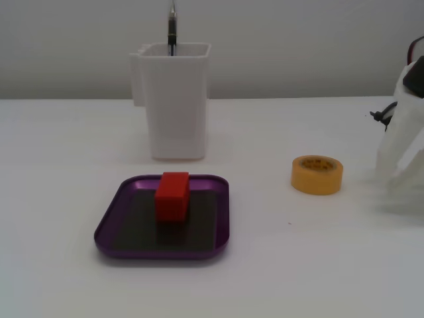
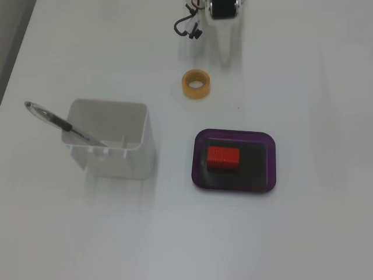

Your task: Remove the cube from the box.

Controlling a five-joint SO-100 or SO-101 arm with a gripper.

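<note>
The red cube (image 2: 223,158) sits in the purple box (image 2: 199,175), centre right of the frame. It looks light, stiff and matte; grasp its two long sides. The gripper (image 2: 227,49) is white on white, and it is shut, holding nothing.

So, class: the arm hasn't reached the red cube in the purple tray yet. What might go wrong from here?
1. The yellow tape roll lies between the white end effector and the tray; a low approach might knock it.
2. The cube sits off-centre, near one rim; a finger could catch that rim and shift the tray.
3. The end effector is white against a white table, and it is shut; unless it opens first, it cannot grasp the cube.
</note>
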